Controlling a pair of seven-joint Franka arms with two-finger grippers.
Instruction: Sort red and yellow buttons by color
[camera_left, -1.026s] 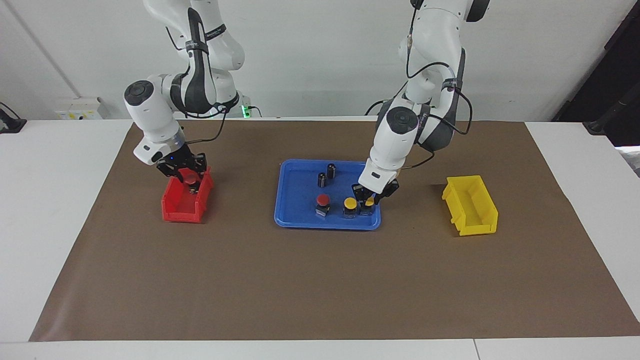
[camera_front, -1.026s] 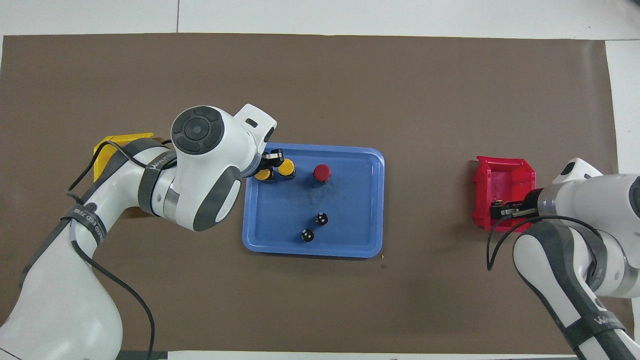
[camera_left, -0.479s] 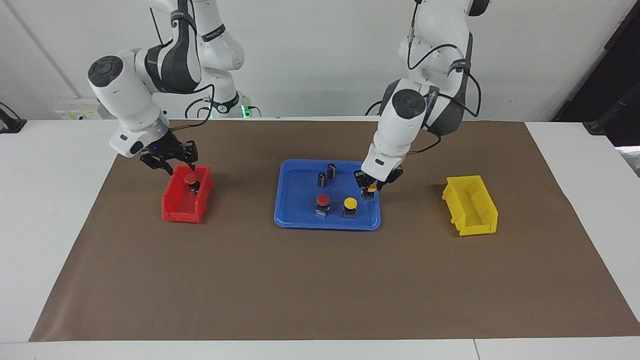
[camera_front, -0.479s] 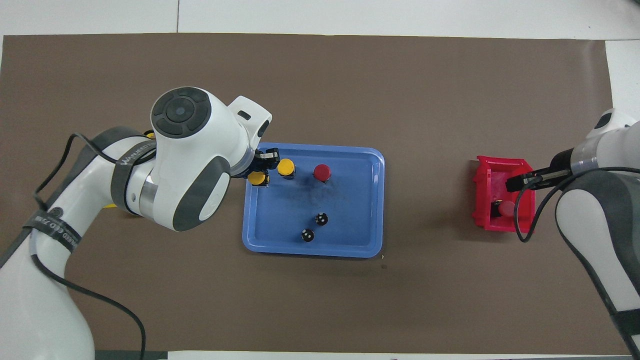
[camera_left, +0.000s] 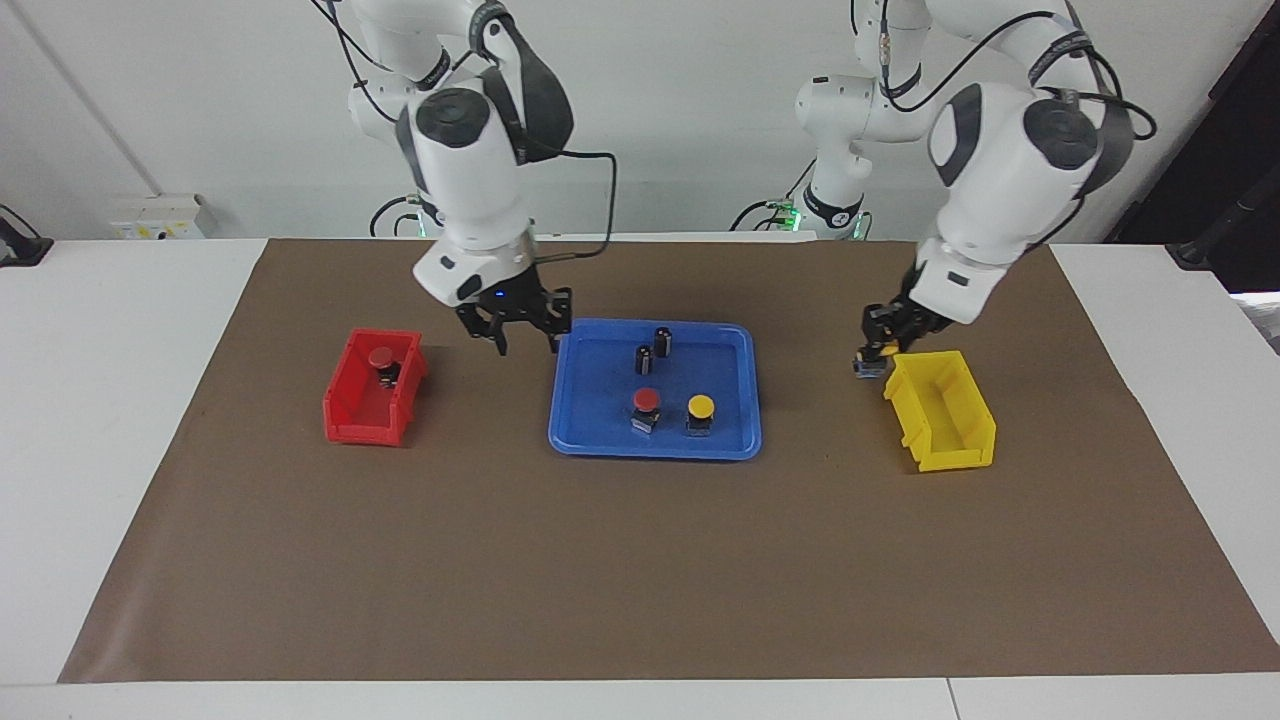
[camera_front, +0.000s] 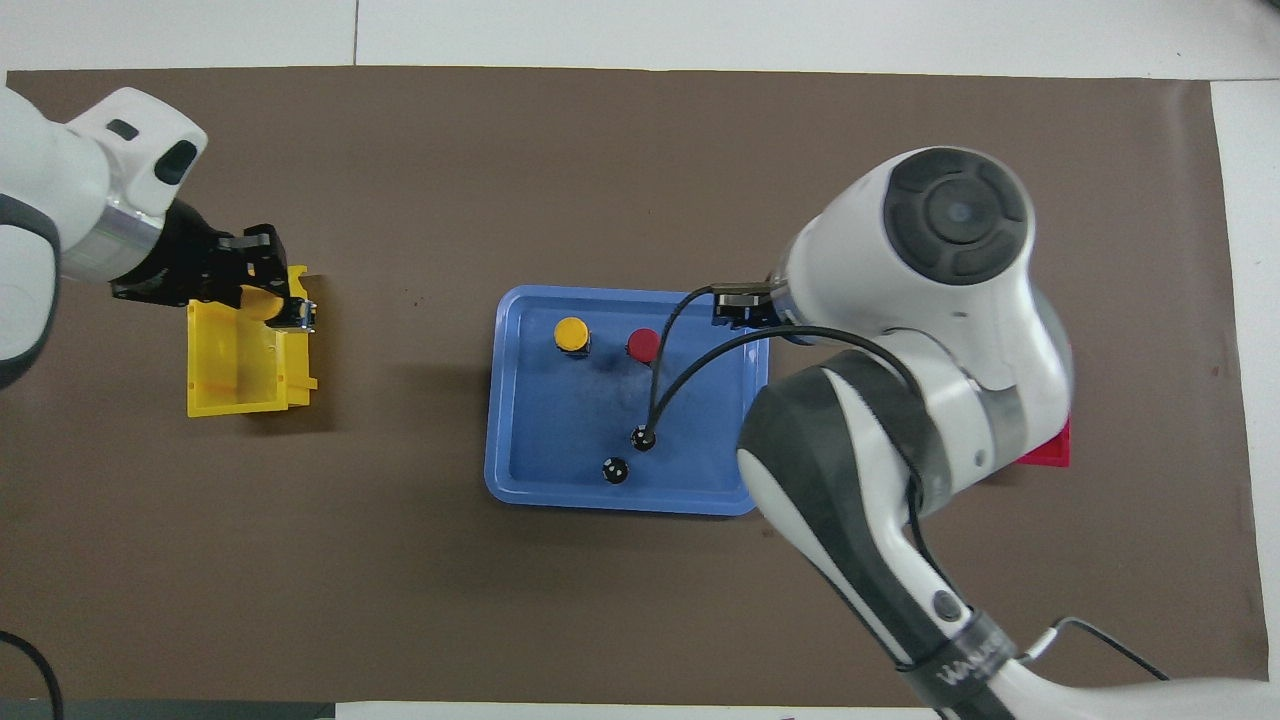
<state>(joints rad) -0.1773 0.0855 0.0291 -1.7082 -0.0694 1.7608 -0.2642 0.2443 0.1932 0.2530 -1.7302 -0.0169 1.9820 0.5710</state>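
My left gripper (camera_left: 878, 348) is shut on a yellow button (camera_left: 870, 364) and holds it in the air over the rim of the yellow bin (camera_left: 945, 412) on the side toward the tray; the overhead view shows it (camera_front: 262, 298) over that bin (camera_front: 235, 368). A red button (camera_left: 646, 401) and a yellow button (camera_left: 701, 407) stand in the blue tray (camera_left: 600, 425). Another red button (camera_left: 380, 358) lies in the red bin (camera_left: 362, 418). My right gripper (camera_left: 526, 338) is open and empty, in the air between the red bin and the tray.
Two dark capless cylinders (camera_left: 662, 340) (camera_left: 643, 358) stand in the tray, nearer to the robots than the buttons. In the overhead view my right arm covers most of the red bin (camera_front: 1045, 455). A brown mat (camera_left: 640, 560) covers the table.
My left gripper lifted a yellow button out of the tray and carried it to the yellow bin. My right gripper let go of the red button in the red bin and moved toward the tray.
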